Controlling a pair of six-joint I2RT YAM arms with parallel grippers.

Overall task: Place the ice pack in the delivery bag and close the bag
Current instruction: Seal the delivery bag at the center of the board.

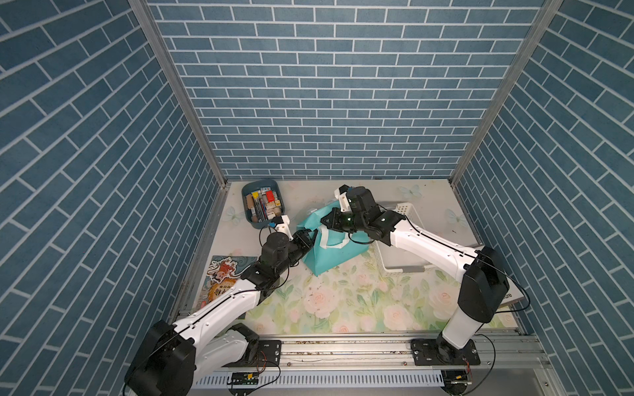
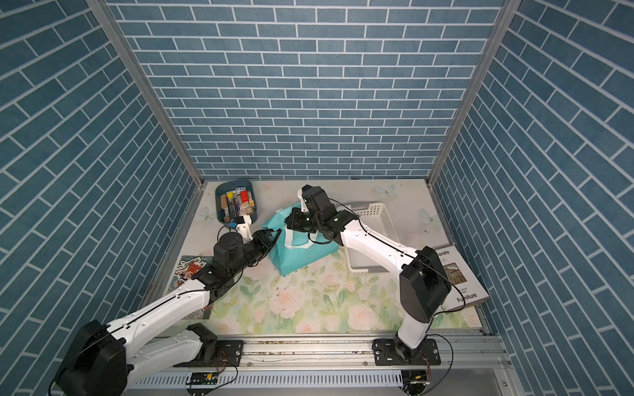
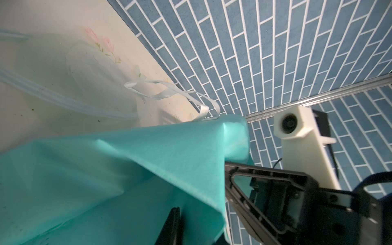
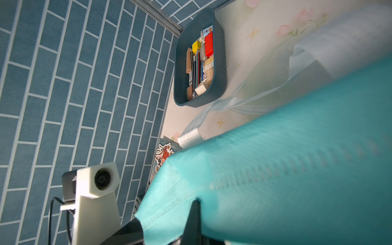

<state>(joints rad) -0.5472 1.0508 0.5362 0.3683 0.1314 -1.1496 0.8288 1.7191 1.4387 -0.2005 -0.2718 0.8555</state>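
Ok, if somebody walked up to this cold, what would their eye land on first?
Most likely the bright teal delivery bag mid-table on the floral tablecloth, with the left gripper and the right gripper at its top edge from opposite sides. Next, the dark-blue bin of colourful small items in the far left corner, and the white perforated basket partly hidden under the right arm.

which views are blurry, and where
right wrist view: bag near the lens smeared, bin sharp; left wrist view: nearest bag fabric soft, brick wall sharp; both top views: crisp throughout, evenly lit
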